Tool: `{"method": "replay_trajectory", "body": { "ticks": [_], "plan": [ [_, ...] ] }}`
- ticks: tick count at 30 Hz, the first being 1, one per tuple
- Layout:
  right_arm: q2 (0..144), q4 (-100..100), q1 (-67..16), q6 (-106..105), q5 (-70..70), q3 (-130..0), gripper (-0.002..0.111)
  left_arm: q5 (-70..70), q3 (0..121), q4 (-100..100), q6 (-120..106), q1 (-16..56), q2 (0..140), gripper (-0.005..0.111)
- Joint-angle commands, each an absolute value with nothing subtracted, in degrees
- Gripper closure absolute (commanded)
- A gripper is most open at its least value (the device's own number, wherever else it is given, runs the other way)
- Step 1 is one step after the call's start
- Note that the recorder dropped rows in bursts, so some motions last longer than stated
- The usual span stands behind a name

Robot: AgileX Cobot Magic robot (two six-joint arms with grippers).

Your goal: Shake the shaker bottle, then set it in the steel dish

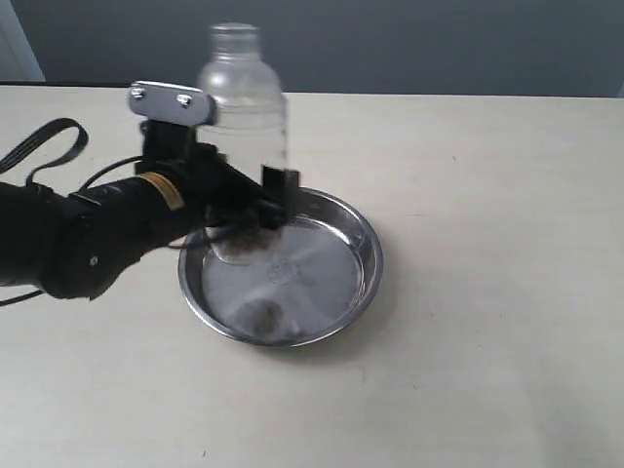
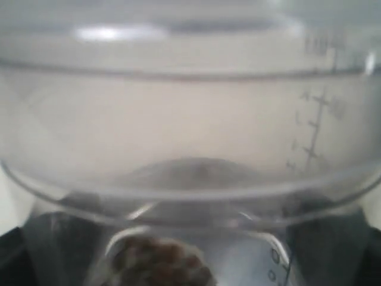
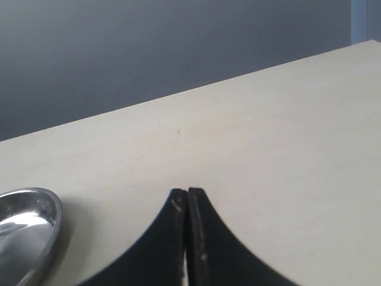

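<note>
The clear shaker bottle [image 1: 244, 107] stands upright with its small cap on top, and brown granules [image 1: 255, 237] lie at its base. My left gripper [image 1: 255, 200] is shut on its lower body, holding it over the back left part of the steel dish [image 1: 366, 234]. Whether the base touches the dish floor I cannot tell. In the left wrist view the shaker bottle [image 2: 190, 119] fills the frame, with granules [image 2: 161, 265] low between dark fingers [image 2: 336, 247]. My right gripper [image 3: 187, 193] is shut on nothing above bare table, and the steel dish [image 3: 36, 217] rim shows beside it.
A black strap [image 1: 47, 144] loops up from my left arm at the far left, above the beige table. A grey wall runs along the table's far edge. The right arm is out of the exterior view.
</note>
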State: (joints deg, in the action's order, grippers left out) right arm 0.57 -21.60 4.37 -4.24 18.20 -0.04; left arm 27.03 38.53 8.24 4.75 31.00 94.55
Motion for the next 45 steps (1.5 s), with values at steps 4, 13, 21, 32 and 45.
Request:
{"method": "replay_trajectory", "body": {
  "ticks": [4,13,21,32,45],
  "plan": [
    [0.3,-21.3,4.5,-4.4,17.6,0.0,0.109,28.6,39.3,11.5,3.7,30.4,93.8,0.106],
    [0.3,-21.3,4.5,-4.4,17.6,0.0,0.109,28.4,37.5,-14.8,7.9,32.5,89.5,0.106],
    [0.3,-21.3,4.5,-4.4,17.6,0.0,0.109,34.1,41.5,0.0,6.8,32.1,82.5,0.106],
    [0.3,-21.3,4.5,-4.4,17.6,0.0,0.109,35.5,42.8,-3.6,6.8,33.2,80.2,0.106],
    [0.3,-21.5,4.5,-4.4,17.6,0.0,0.109,35.5,42.2,-4.5,8.7,33.2,80.1,0.106]
  ]
}}
